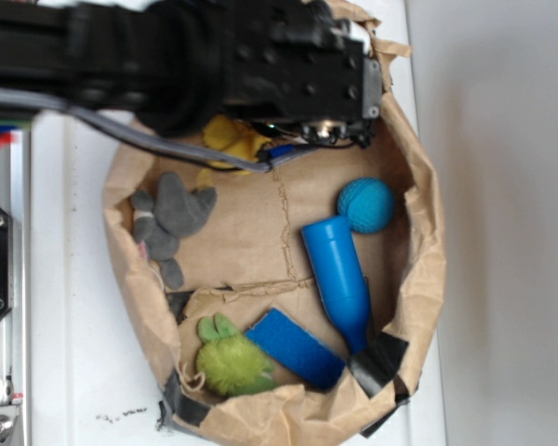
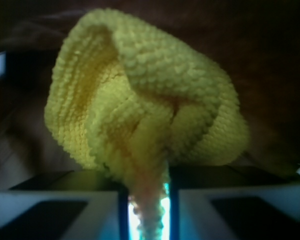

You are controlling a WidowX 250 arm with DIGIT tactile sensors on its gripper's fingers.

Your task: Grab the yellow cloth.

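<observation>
The yellow cloth fills the wrist view as a bunched, fuzzy bundle, with one fold pinched in the narrow gap between my two fingers. My gripper is shut on that fold. From the exterior camera, only part of the yellow cloth shows at the top of the paper bag, below the black arm. The gripper itself is mostly hidden under the arm there.
All this lies in a torn brown paper bag. In it are a grey plush mouse, a blue knitted ball, a blue bottle, a blue block and a yellow-green plush toy.
</observation>
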